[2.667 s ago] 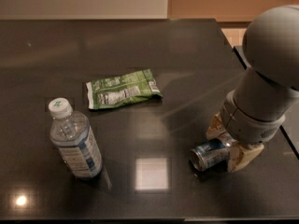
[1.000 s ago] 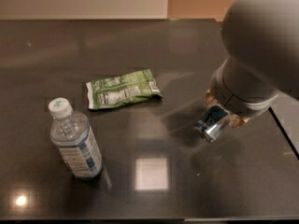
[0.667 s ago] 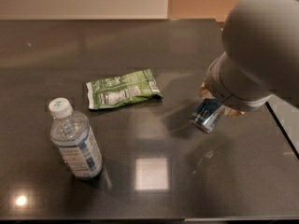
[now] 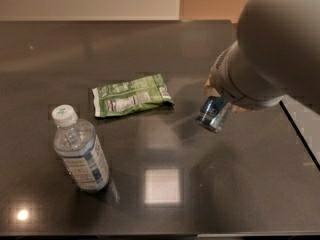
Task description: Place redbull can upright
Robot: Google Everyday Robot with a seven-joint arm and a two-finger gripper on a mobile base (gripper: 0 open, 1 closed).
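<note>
The redbull can (image 4: 212, 115) is blue and silver. It hangs tilted above the dark table (image 4: 150, 204), right of centre, its lower end pointing down and left. My gripper (image 4: 220, 100) is shut on the can's upper part; the fingers are mostly hidden under the large grey arm (image 4: 270, 49), which fills the upper right of the camera view.
A flat green snack bag (image 4: 132, 95) lies on the table left of the can. A clear water bottle (image 4: 80, 154) with a white cap stands at the front left. The table's right edge (image 4: 300, 134) runs close under the arm.
The can was lying on the table in the gripper. It has been lifted off the surface and carried up and slightly left, tipping toward upright.
</note>
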